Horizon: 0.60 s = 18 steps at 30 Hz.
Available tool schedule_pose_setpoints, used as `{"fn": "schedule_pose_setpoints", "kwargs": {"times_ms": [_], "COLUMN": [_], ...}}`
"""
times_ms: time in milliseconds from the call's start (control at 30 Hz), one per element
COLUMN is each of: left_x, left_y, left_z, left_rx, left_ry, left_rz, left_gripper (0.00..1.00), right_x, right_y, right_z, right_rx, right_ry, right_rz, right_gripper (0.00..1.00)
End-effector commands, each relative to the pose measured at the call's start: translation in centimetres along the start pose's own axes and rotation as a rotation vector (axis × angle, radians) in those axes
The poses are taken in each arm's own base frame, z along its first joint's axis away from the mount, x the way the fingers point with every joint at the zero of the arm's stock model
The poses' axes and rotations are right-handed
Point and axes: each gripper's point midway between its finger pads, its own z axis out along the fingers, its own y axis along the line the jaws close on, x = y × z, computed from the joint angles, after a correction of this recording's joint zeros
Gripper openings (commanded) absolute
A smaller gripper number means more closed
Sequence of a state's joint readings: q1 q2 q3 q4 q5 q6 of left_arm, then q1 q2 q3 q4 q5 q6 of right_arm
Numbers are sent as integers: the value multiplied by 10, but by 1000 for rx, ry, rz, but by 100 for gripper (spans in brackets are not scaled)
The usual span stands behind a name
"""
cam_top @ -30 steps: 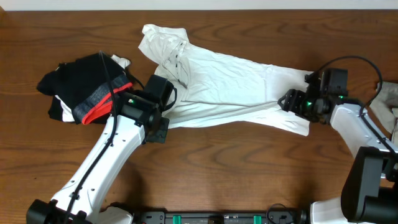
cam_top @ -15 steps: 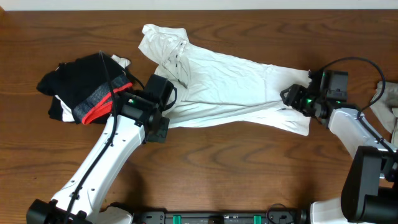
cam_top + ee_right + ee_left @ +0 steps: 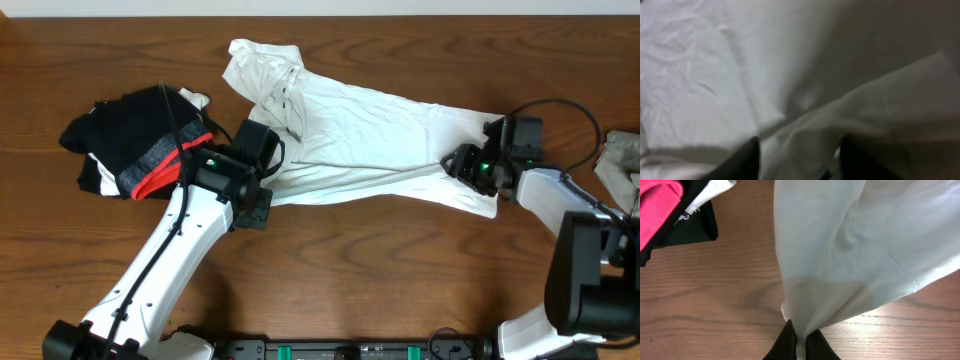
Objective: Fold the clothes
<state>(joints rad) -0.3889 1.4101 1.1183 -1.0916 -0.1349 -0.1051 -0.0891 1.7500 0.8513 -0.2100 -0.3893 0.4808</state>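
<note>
Large white cotton T-shirt (image 3: 360, 140) lies crumpled lengthwise across the brown wooden table (image 3: 400, 290). Your left gripper (image 3: 799, 347) pinches its edge tight. Your right gripper (image 3: 799, 162) straddles a fold, jaws apart. Risk: if you close on one layer only, the lift likely bunches the shirt.

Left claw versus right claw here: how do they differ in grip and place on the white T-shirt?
The left claw is shut, pinching a gathered edge of the T-shirt; the right claw stands open, cloth lying between its fingers. The left claw is at the shirt's left end beside the black garments; the right claw is at its right end. The left is raised, the right down, at the same shirt.
</note>
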Motion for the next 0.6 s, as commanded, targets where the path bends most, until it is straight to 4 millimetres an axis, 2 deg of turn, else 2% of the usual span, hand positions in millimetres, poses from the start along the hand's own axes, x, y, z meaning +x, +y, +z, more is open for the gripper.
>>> {"fn": "schedule_pose_setpoints", "kwargs": {"times_ms": [0,33,133,267,433,567], "left_x": [-4,-4,-4,-2,7,19], "left_y": [4,4,4,6,13,19], "left_z": [-4,-4,-4,-4,-16,-33], "left_rx": [-13,-13,-14,-21,-40,-36], "left_ry": [-17,-17,-17,-13,-17,-39], "left_rz": [-16,-16,-17,-17,-51,-100], "left_gripper": [6,6,6,6,6,6], "right_x": [2,1,-3,-13,-26,-18], "right_y": [2,3,7,17,29,26], "right_z": [4,3,-1,-18,-61,-96], "right_rx": [-6,-9,-18,-36,-52,3], "right_ry": [5,0,-16,-62,-148,-173], "right_rz": [22,17,0,-78,-165,-194], "right_gripper": [35,28,18,15,13,7]}}
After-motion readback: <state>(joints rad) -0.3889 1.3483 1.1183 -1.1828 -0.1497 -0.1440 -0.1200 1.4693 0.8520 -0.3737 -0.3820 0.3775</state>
